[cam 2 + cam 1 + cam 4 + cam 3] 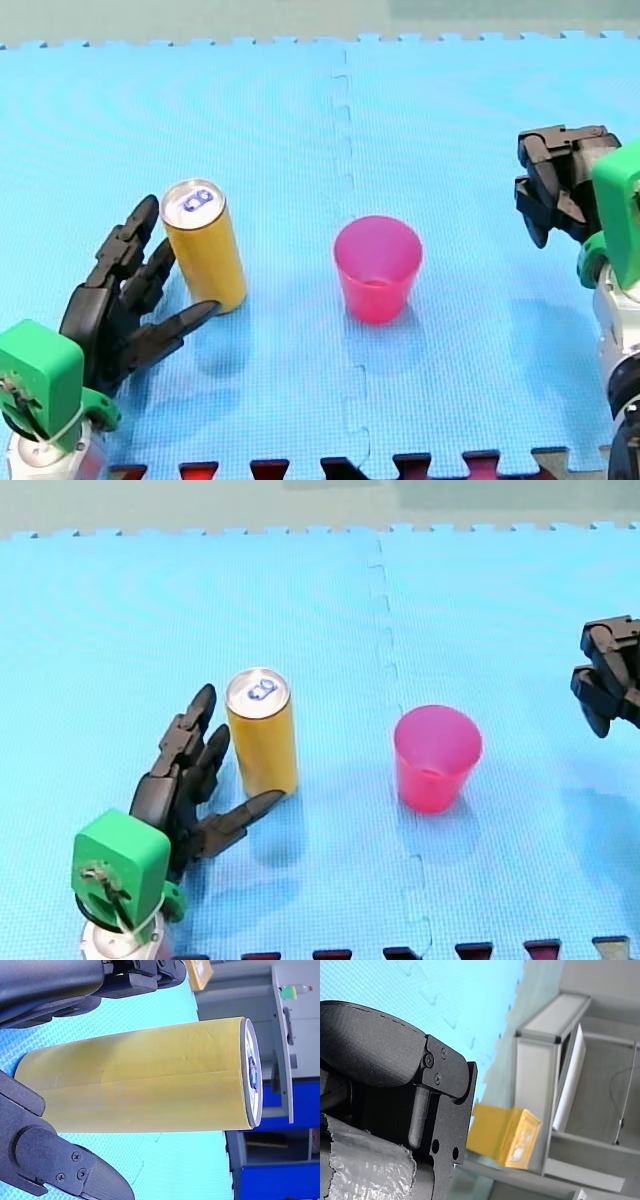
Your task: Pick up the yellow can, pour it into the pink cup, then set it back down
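Blue mat (300, 600), left hand (185, 780) spread beside yellow can (262, 738); right hand (555, 185) curled, far right.

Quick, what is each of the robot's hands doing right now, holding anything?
Left hand: open, next to the yellow can, not gripping it.
Right hand: closed, holding nothing, right of the pink cup.

Blue foam mat (300, 610), yellow can (262, 735) upright, pink cup (436, 757)
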Controlling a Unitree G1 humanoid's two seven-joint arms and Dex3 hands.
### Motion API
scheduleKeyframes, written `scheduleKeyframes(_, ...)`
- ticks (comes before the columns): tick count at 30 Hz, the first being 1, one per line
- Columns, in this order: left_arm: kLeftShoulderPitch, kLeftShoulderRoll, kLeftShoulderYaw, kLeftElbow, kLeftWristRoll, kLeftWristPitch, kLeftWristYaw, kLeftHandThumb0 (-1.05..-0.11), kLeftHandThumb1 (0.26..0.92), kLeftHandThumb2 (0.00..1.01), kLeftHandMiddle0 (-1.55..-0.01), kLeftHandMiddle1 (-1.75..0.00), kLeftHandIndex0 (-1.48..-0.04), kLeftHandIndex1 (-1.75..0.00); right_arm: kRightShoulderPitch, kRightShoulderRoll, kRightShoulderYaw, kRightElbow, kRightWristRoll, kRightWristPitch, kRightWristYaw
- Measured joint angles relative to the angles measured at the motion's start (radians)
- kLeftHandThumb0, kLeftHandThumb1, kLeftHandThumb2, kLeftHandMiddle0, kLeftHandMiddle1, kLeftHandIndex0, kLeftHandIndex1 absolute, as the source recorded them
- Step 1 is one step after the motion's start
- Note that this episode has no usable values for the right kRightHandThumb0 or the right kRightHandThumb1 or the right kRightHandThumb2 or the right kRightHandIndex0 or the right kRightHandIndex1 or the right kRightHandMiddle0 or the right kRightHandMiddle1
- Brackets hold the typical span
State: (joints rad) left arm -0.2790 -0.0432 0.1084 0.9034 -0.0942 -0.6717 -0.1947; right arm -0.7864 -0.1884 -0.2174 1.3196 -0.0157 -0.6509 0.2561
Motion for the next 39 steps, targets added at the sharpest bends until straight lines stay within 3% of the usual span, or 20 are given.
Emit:
scheduleKeyframes(14,-0.016,-0.002,-0.003,-0.001,0.001,-0.003,0.004,-0.375,0.674,0.00,-0.19,0.00,-0.14,0.00,0.004,0.002,-0.003,0.000,0.005,-0.001,0.007)
scheduleKeyframes(19,-0.042,-0.005,-0.007,0.016,0.004,-0.001,0.003,-0.385,0.678,0.00,-0.20,-0.01,-0.14,0.00,0.008,0.004,-0.003,-0.001,0.005,-0.004,0.007)
scheduleKeyframes(29,-0.096,-0.028,-0.009,0.070,0.004,-0.007,-0.003,-0.551,0.719,0.01,-0.20,0.00,-0.16,0.00,0.019,0.004,0.000,-0.003,0.004,-0.019,0.004)
scheduleKeyframes(39,-0.122,-0.060,0.006,0.081,-0.061,0.028,-0.101,-0.576,0.686,0.00,-0.17,0.00,-0.17,0.00,0.028,0.005,0.007,-0.007,-0.001,-0.030,-0.007)
